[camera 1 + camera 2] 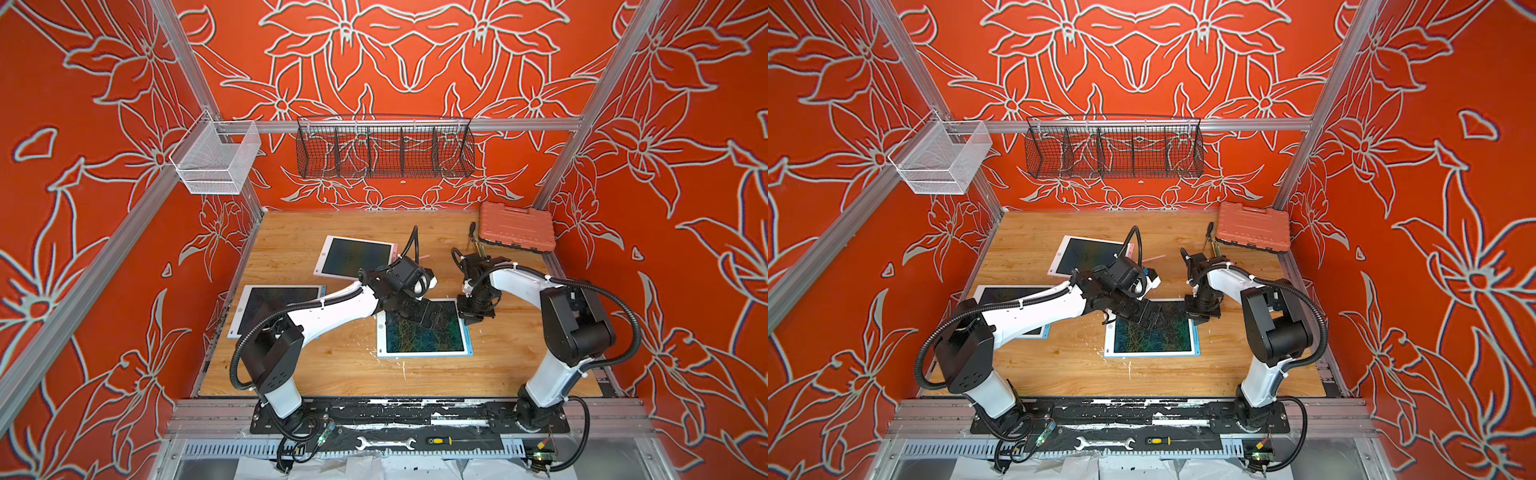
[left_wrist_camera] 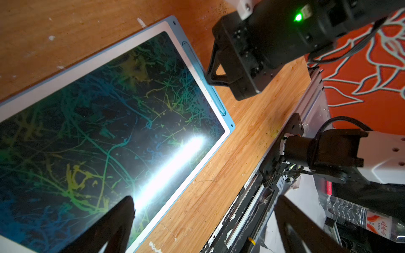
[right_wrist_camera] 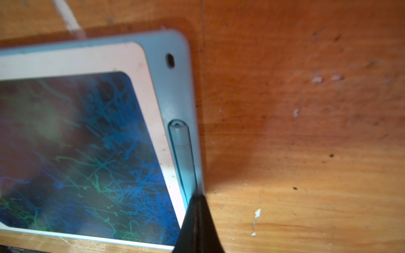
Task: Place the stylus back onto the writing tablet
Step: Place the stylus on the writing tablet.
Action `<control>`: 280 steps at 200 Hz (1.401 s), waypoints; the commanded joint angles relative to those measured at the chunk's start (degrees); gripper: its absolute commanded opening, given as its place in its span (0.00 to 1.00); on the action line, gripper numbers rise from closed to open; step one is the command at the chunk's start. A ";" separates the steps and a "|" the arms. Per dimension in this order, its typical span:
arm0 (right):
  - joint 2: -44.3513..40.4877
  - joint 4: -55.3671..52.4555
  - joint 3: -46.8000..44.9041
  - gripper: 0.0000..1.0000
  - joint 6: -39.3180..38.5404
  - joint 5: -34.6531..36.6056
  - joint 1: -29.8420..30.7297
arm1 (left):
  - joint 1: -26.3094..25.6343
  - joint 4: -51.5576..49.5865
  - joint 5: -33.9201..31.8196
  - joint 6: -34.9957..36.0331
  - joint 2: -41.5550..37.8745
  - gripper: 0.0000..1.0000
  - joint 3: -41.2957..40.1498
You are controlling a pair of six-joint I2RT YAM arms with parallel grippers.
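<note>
Stylus (image 3: 182,153) is lying recessed along the writing tablet (image 3: 140,65) outer edge; right fingers (image 3: 197,219), shut and empty, are touching it. Left fingers (image 2: 114,225) are hovering wide open, empty, over the tablet. I'm fearing an off-centre push popping it out.

left arm (image 1: 332,305) over tablet (image 1: 424,340), table (image 1: 353,370) front open

Robotics lab test cell: aluminium frame (image 1: 415,124), printed orange backdrop walls (image 1: 83,249), left arm (image 1: 332,307) and right arm (image 1: 519,278) bolted at the front of a wooden table (image 1: 332,365), wrench (image 1: 384,443) and screwdriver (image 1: 440,440) beside the mounts.
</note>
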 commanded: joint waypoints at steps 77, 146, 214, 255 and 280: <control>2.17 -2.41 1.02 0.04 0.33 2.83 1.25 | 0.21 0.58 -0.30 0.49 -0.31 0.97 -1.56; 0.12 -4.86 6.18 0.13 1.45 2.97 1.27 | 0.38 -0.54 -1.91 0.30 -0.90 0.97 -1.36; -0.52 -5.65 7.12 0.11 1.68 3.24 1.23 | 0.99 -0.39 -4.25 -1.61 -4.38 0.97 -4.30; 0.17 -4.32 6.31 0.09 2.19 2.83 1.23 | 1.26 -0.39 -4.77 -2.27 -5.25 0.97 -5.46; 0.93 -3.27 6.52 0.07 2.69 3.18 1.22 | 1.37 -0.48 -5.32 -2.61 -5.68 0.97 -5.76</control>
